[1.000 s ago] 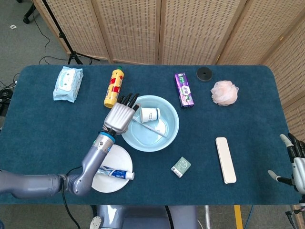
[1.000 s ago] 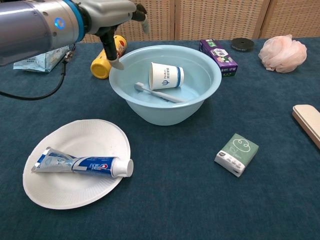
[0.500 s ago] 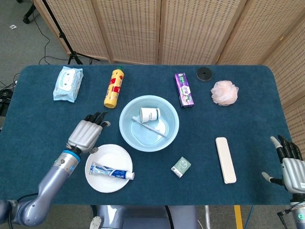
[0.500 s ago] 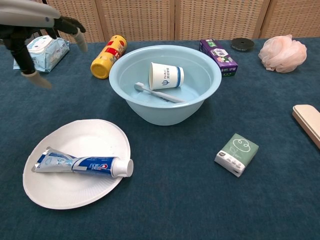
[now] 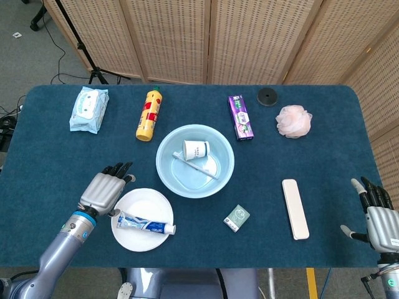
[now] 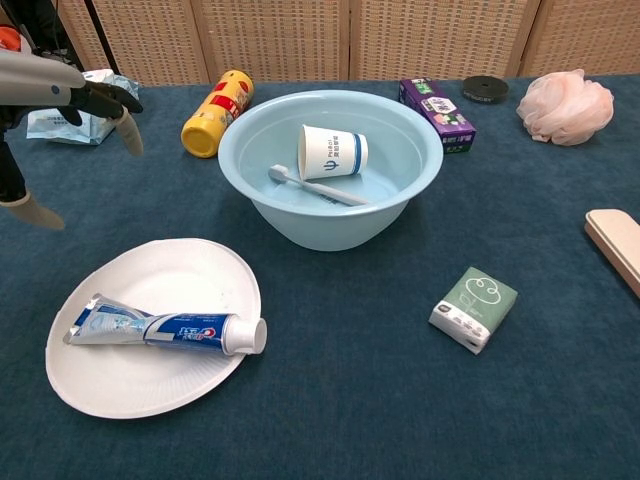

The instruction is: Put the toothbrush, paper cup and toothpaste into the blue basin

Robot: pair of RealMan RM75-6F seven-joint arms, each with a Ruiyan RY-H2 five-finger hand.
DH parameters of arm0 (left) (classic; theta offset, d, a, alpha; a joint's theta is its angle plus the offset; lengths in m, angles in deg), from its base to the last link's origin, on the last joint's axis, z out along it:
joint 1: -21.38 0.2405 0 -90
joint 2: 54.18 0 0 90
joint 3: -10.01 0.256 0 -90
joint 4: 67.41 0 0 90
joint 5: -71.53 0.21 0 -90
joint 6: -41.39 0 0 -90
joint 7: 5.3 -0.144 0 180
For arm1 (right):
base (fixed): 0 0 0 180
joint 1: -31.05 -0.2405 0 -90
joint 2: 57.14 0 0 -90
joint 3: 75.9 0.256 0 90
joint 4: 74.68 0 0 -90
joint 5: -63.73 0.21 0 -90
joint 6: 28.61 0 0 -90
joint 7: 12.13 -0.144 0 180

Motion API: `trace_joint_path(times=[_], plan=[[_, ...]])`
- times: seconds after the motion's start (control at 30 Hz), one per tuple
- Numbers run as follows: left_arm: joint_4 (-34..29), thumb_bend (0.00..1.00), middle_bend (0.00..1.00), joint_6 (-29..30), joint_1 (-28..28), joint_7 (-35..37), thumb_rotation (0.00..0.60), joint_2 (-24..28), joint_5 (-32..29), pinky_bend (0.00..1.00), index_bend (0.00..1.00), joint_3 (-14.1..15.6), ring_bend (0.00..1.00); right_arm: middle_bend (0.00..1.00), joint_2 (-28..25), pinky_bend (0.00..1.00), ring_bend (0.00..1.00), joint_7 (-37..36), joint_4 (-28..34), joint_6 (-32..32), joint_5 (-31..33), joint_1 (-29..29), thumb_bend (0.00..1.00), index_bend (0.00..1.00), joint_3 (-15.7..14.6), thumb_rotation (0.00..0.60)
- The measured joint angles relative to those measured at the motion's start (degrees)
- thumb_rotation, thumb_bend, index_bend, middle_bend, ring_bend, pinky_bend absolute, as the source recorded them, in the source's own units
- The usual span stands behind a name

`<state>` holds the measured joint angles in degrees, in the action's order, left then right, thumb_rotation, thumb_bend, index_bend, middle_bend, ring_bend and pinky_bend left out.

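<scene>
1. Blue basin (image 5: 172, 176) — holds the paper cup (image 5: 196, 149) on its side and the toothbrush (image 5: 195, 166).
2. Toothpaste (image 5: 144, 223) — lies on the white plate (image 5: 151, 202).
3. Left hand (image 5: 103, 190) — empty, fingers apart, beside the plate.
4. Right hand (image 5: 378, 217) — at the table's edge, apparently spread and empty.

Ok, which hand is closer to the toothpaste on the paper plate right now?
Left. The left hand hovers open just beside the paper plate where the toothpaste lies. The right hand is far off at the table's opposite edge, beyond the white case.
</scene>
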<state>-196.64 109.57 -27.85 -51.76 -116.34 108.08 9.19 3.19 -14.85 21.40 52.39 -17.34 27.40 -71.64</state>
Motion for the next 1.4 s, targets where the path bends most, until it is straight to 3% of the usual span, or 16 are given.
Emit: trace_joint_path(times=[0.37,0.83,1.4], plan=[[0.8,0.17,0.0,1.1,-1.4,-2.8,0.6,-7.0,-2.8,0.16,0.27,1.1,0.0,0.0,-0.5,0.0,0.0,-1.2,0.0,0.4,-0.3,0.2,0.13,0.0,0.0,0.6],[1.5,0.18,0.0,4.2,-2.3,-6.3,0.6,-12.1,-3.9,0.16,0.31,3.4,0.0,0.0,-0.8,0.0,0.0,-2.1,-0.1,0.7,-0.1,0.4,0.13,0.0,0.2,0.6],[6.3,0.19,0.0,5.7,-1.1,-8.3,0.6,-19.9,-3.7,0.16,0.32,6.0,0.0,0.0,-1.1,0.0,0.0,-2.9,-0.3,0.8,0.3,0.5,0.13,0.0,0.5,0.6]])
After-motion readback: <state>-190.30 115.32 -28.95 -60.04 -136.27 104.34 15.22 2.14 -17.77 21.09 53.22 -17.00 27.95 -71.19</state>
